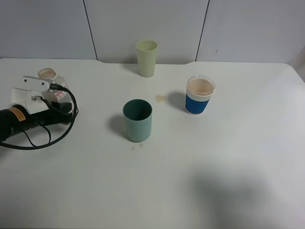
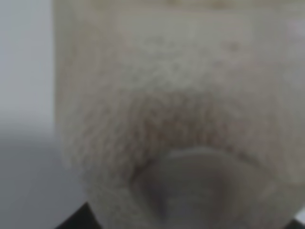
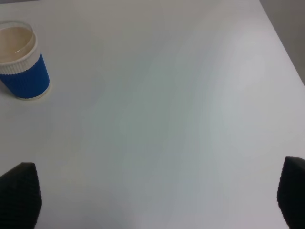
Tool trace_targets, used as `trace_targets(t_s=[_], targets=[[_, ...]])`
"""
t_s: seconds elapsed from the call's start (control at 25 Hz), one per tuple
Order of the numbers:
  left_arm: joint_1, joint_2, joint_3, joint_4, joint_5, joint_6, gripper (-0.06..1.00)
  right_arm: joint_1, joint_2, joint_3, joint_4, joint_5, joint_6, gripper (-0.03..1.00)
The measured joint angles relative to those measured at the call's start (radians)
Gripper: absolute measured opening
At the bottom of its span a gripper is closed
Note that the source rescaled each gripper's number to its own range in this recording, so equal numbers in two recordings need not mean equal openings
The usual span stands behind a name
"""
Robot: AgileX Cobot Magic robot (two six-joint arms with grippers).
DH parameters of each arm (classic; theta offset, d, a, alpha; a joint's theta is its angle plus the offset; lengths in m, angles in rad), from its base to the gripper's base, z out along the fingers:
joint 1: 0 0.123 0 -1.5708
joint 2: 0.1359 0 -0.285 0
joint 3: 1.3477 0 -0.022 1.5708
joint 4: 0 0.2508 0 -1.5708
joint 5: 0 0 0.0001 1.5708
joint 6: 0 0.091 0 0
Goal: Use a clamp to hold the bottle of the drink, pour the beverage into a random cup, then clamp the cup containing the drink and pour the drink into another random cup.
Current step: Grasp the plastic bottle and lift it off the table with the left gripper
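The drink bottle (image 1: 49, 75), translucent with beige drink and an open top, stands at the table's far left. My left gripper (image 1: 52, 93) is closed around it, and the blurred bottle (image 2: 181, 95) fills the left wrist view. A dark green cup (image 1: 137, 120) stands mid-table. A pale green cup (image 1: 146, 57) stands at the back. A blue-sleeved white cup (image 1: 199, 95) with a beige inside stands to the right; it also shows in the right wrist view (image 3: 21, 59). My right gripper (image 3: 155, 195) is open and empty over bare table, outside the exterior high view.
The white table (image 1: 228, 157) has a small beige stain (image 1: 161, 98) between the cups and faint specks in front of the dark green cup. A black cable (image 1: 43, 140) loops beside the left arm. A grey wall runs along the back.
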Motion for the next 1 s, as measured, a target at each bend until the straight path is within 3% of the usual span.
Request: trace_targets(t_s=[0.12,0.36,0.52,0.76,0.8,1.0], targets=[[0.0,-0.069,0.006,-0.025,0.079,-0.002,0.07,0.0,0.0,0.0,0.0,0.0,0.0,0.99],[0.0,-0.27,0.067,-0.225,0.19,0.011,0.07,0.0,0.0,0.0,0.0,0.0,0.0,0.99],[0.0,-0.35,0.085,-0.336,0.266,0.087,0.07,0.0,0.0,0.0,0.0,0.0,0.0,0.99],[-0.028,-0.427,0.086,-0.594,0.353,0.254,0.07,0.0,0.0,0.0,0.0,0.0,0.0,0.99],[-0.028,-0.427,0.086,-0.594,0.353,0.254,0.07,0.0,0.0,0.0,0.0,0.0,0.0,0.99],[-0.185,-0.461,0.087,-0.918,0.352,0.566,0.07,0.0,0.0,0.0,0.0,0.0,0.0,0.99]])
